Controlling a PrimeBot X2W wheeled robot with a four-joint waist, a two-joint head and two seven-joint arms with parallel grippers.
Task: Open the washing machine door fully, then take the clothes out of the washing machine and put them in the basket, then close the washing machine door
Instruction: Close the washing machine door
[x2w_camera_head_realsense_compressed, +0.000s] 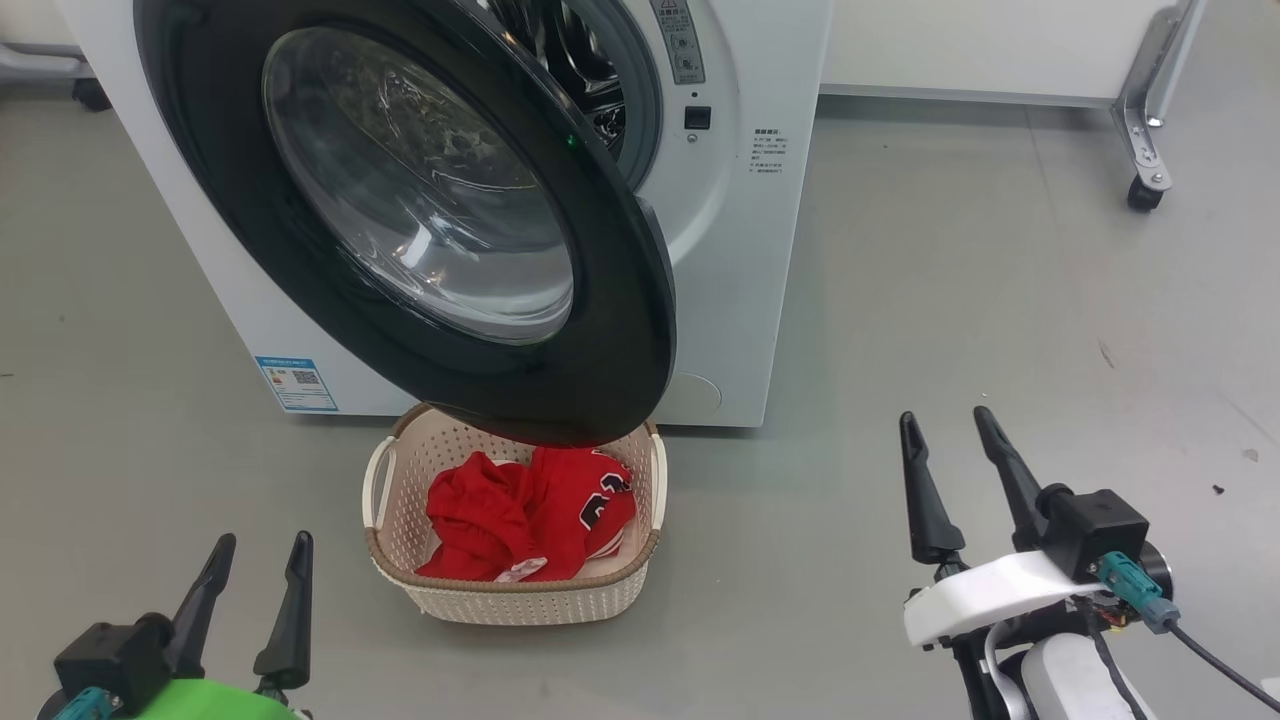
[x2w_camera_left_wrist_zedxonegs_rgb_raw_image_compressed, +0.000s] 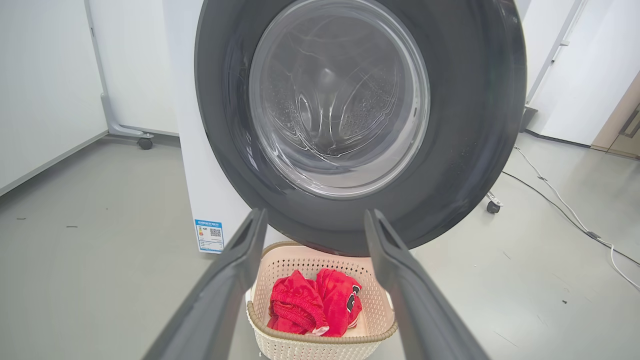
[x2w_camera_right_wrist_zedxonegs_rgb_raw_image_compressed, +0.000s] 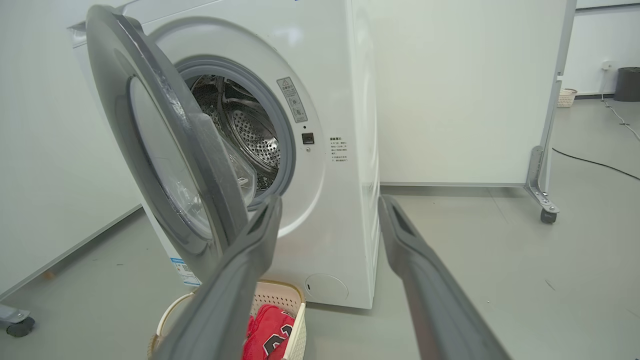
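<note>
The washing machine door (x2w_camera_head_realsense_compressed: 420, 210) with its black rim and glass bowl stands partly open, swung out over the basket (x2w_camera_head_realsense_compressed: 515, 590). Red clothes (x2w_camera_head_realsense_compressed: 530, 515) lie bunched inside the cream basket on the floor in front of the white washing machine (x2w_camera_head_realsense_compressed: 750, 250). The steel drum (x2w_camera_right_wrist_zedxonegs_rgb_raw_image_compressed: 245, 135) shows behind the door. My left gripper (x2w_camera_head_realsense_compressed: 258, 545) is open at the lower left, short of the basket. My right gripper (x2w_camera_head_realsense_compressed: 945, 418) is open at the lower right, away from the machine. In the left wrist view the door (x2w_camera_left_wrist_zedxonegs_rgb_raw_image_compressed: 360, 120) and clothes (x2w_camera_left_wrist_zedxonegs_rgb_raw_image_compressed: 315, 302) lie ahead between my fingers.
Grey floor spreads all around. A white partition on a wheeled foot (x2w_camera_head_realsense_compressed: 1145, 190) stands at the back right. A cable (x2w_camera_left_wrist_zedxonegs_rgb_raw_image_compressed: 565, 210) runs over the floor to the right of the machine. A blue label (x2w_camera_head_realsense_compressed: 296, 383) sits low on the machine's front.
</note>
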